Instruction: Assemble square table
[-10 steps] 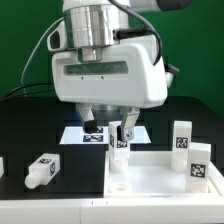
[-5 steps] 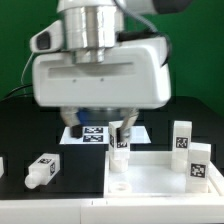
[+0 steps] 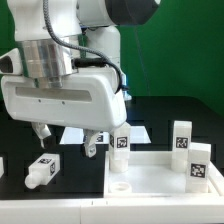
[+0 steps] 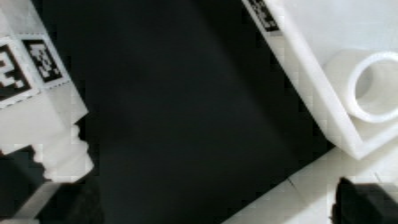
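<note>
The white square tabletop slab [image 3: 160, 178] lies at the front of the exterior view's right, with a round corner hole [image 3: 119, 186]. One tagged white leg [image 3: 121, 142] stands upright at the slab's far left corner. Another leg [image 3: 42, 170] lies on its side on the black table. My gripper [image 3: 67, 140] hangs open and empty just above and behind that lying leg, well apart from the upright one. In the wrist view the dark fingertips [image 4: 50, 202] frame bare black table, with the slab's edge and hole [image 4: 370, 90] to one side and a tagged white part [image 4: 27, 70] to the other.
Two more tagged legs [image 3: 181, 137] [image 3: 200, 165] stand upright at the exterior view's right, on or just behind the slab. The marker board [image 3: 72, 133] lies behind the gripper. Another white piece [image 3: 2, 165] shows at the left edge.
The arm has swung toward the exterior view's left, away from the upright leg at the slab's corner, and now hangs over the lying leg. The jaws stayed open.
</note>
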You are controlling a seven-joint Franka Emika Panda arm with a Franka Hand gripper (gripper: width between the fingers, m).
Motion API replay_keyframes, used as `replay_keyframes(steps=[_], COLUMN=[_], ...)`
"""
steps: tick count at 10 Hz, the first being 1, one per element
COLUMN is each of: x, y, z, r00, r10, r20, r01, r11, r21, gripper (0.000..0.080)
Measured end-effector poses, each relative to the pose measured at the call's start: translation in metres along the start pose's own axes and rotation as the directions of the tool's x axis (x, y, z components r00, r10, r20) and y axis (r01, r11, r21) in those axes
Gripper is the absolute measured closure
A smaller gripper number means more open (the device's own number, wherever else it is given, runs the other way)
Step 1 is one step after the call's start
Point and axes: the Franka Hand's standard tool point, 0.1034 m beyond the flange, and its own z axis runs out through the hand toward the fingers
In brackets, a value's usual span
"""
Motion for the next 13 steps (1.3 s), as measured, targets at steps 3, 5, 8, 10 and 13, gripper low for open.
replay_keyframes(steps=[3,5,8,10,13], x=[0.001,0.006,-0.005,-0.007,-0.008], y=[0.018,0.051,0.065,0.076,0.079], z=[0.007,0.018,0.042,0.053,0.057], r00=[0.997,0.972,0.961,0.964,0.973], r10=[-0.079,-0.23,-0.268,-0.26,-0.225], r20=[-0.004,-0.039,-0.063,-0.055,-0.049], r01=[0.079,0.228,0.264,0.255,0.22], r11=[0.997,0.973,0.962,0.963,0.971], r21=[-0.017,-0.045,-0.073,-0.088,-0.092], gripper=[0.0151,0.0151,0.0151,0.0151,0.0151])
